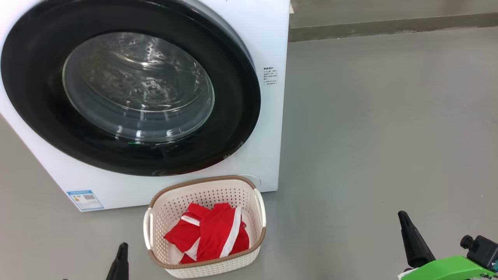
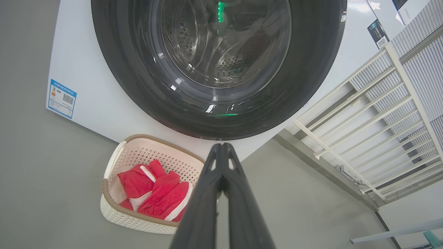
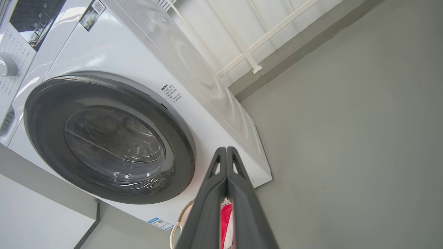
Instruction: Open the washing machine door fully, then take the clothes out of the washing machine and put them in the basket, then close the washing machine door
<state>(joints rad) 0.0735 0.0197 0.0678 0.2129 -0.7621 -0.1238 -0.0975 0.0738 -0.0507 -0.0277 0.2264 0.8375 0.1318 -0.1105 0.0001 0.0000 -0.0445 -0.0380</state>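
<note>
The washing machine [image 1: 268, 116] is a white front-loader, and its door [image 1: 39, 97], black-rimmed with a glass bowl, lies flat against the front, closed. The cream basket [image 1: 202, 182] stands on the floor just before the machine, with the red clothes [image 1: 212, 233] with white stripes piled inside. My left gripper [image 1: 122, 249] is low, left of the basket; in the left wrist view it [image 2: 221, 147] is shut and holds nothing. My right gripper [image 1: 402, 217] hangs well right of the basket; in the right wrist view it [image 3: 225, 150] is shut and holds nothing, the clothes [image 3: 226, 221] showing behind its fingers.
Grey floor spreads to the right of the machine up to a wall base [image 1: 389, 27]. A white railing [image 2: 380, 121] stands beside the washer. A blue label [image 1: 85, 199] sits at the machine's lower left corner. A control panel [image 3: 20, 20] with a knob tops the machine.
</note>
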